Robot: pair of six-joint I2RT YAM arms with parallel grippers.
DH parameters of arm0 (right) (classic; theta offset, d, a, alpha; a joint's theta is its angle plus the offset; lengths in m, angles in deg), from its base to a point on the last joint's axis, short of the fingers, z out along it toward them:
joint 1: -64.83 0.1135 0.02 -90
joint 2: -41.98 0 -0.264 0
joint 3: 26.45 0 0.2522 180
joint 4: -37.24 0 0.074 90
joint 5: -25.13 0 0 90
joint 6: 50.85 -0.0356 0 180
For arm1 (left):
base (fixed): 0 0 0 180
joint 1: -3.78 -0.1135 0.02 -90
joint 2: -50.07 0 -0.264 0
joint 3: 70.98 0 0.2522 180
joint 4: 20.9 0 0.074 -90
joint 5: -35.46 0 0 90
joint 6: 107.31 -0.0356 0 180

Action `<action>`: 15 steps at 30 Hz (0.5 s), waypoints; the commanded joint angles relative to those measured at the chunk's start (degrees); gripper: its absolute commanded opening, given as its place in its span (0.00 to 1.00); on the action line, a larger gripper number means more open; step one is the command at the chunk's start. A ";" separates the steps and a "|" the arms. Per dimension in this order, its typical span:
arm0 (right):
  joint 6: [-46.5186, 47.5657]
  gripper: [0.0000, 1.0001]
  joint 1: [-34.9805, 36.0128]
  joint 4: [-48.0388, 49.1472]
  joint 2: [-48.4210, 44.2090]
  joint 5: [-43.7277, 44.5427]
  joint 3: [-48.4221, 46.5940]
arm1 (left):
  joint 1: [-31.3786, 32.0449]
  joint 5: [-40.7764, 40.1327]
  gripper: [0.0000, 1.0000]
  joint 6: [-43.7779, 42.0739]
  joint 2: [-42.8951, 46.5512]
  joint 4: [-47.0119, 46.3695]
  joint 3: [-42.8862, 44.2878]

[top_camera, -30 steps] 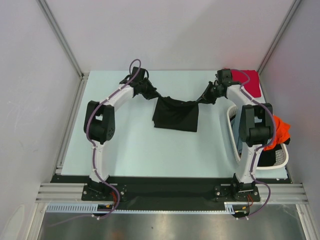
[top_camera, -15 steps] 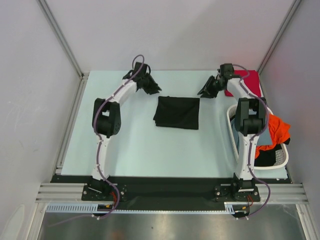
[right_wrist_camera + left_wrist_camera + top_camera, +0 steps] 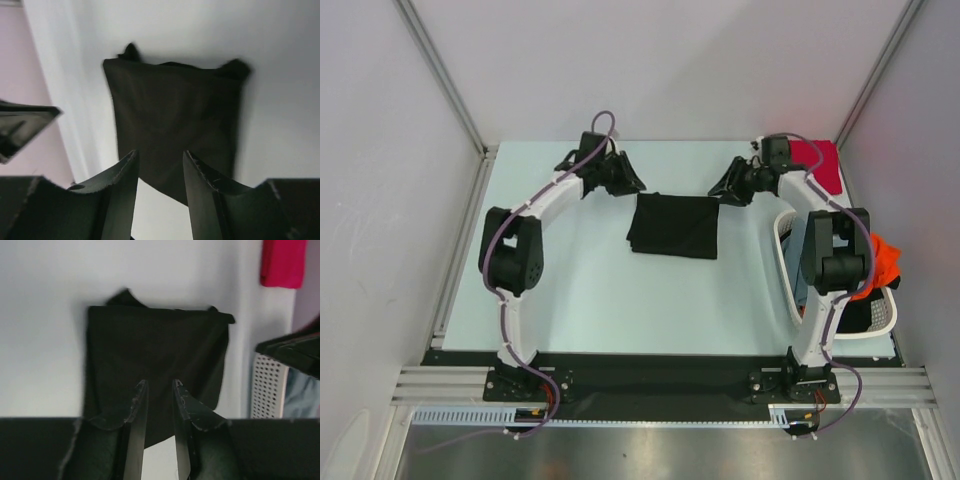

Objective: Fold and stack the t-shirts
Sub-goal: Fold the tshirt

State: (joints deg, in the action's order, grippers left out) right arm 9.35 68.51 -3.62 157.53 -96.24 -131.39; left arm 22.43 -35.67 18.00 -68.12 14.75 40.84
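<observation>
The left gripper (image 3: pixel 626 181) hangs over the far part of the surface (image 3: pixel 580 290), just off the black tee's far left corner. Its fingers (image 3: pixel 141 405) stand slightly apart with nothing between them.

The black tee (image 3: pixel 672 226) lies flat on the surface at the far middle, between the two grippers and touching neither. It is folded into a compact, nearly square block of matte black with only faint creases. The edges are fairly straight. A small peak of cloth pokes out at one far corner and a short tab at the other.

The right gripper (image 3: pixel 721 191) hovers just off the tee's far right corner. Its fingers (image 3: pixel 127 172) are spread wider than the left pair and are also empty.

Farther right, the red tee (image 3: pixel 820 165) lies flat in the far right corner of the surface, partly behind the right arm. The white perforated basket (image 3: pixel 783 240) sits at the right edge. An orange tee (image 3: pixel 883 262) is bunched over its outer rim, and a grey-blue tee (image 3: pixel 300 395) shows inside it, mostly hidden.
</observation>
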 commanded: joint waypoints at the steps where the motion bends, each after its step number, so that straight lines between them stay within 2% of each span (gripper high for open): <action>1: -6.28 0.46 3.08 16.49 -1.38 -8.78 5.20 | 3.22 11.26 0.30 3.26 0.95 -16.40 -6.29; 3: -11.30 0.45 3.00 24.33 -0.33 -11.41 10.46 | 3.49 13.81 0.29 7.57 -0.89 -20.90 -7.70; 4: -15.07 0.43 2.91 31.94 0.37 -13.43 11.62 | 3.49 14.34 0.27 8.71 -1.51 -25.01 -8.84; 7: -19.75 0.40 2.65 41.03 4.24 -16.08 13.04 | 3.23 14.79 0.27 10.92 -4.41 -29.08 -9.12; 12: -23.72 0.34 1.42 51.67 13.10 -18.02 11.72 | 1.91 15.49 0.26 12.76 -11.51 -33.31 -6.49; 15: -25.22 0.33 0.45 54.42 16.54 -18.19 9.97 | 0.68 15.40 0.25 13.73 -14.78 -34.19 -5.25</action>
State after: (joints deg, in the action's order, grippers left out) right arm -12.03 70.04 40.69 171.56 -112.11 -118.88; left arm 24.59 -21.75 29.50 -80.36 -14.01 33.15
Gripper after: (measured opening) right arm 0.336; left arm 0.254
